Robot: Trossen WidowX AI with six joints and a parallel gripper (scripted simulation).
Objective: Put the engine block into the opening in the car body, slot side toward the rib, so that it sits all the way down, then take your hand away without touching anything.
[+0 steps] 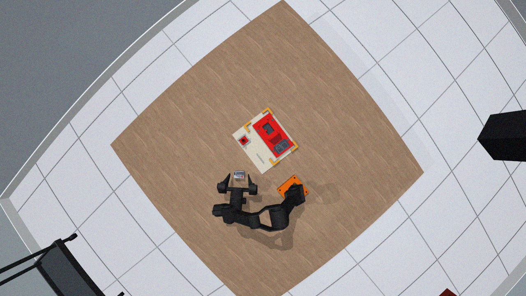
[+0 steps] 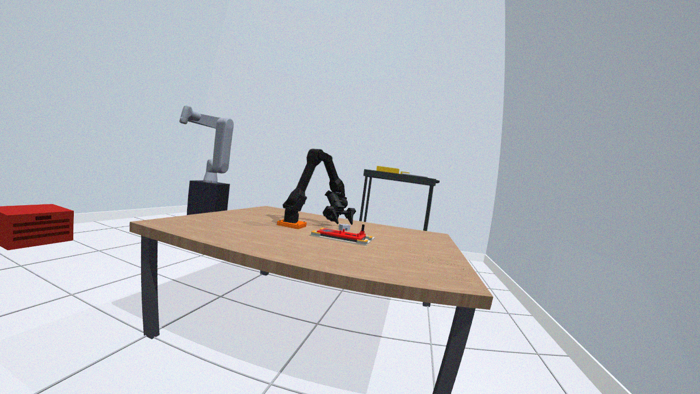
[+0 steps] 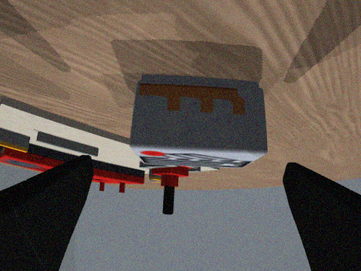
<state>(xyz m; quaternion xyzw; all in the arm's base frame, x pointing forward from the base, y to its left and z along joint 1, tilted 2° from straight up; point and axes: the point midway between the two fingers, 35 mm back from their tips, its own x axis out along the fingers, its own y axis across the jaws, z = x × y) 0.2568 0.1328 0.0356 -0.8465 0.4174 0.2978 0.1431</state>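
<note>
The engine block [image 1: 238, 173] [image 2: 344, 227] [image 3: 199, 124] is a grey box with an orange-brown mark on one side and its printed top, with a red dot, upward. It is over the bare table, outside the car body. My gripper [image 1: 238, 178] [image 2: 344, 224] [image 3: 191, 170] is open, its fingers wide apart on either side of the block, with gaps in the wrist view. Whether the block rests fully on the table is hard to tell. The red car body [image 1: 278, 145] [image 2: 337, 234] [image 3: 116, 177] lies beyond, with its dark opening [image 1: 268, 128] empty. The block's slot is visible.
A cream board [image 1: 253, 149] [image 3: 22, 117] with yellow corner brackets carries the car body. A red piece with an upright black peg [image 2: 363, 227] [image 3: 168, 199] stands on the board's left part in the top view. The arm's orange base plate [image 1: 284, 188] [image 2: 291, 225] is right of the block.
</note>
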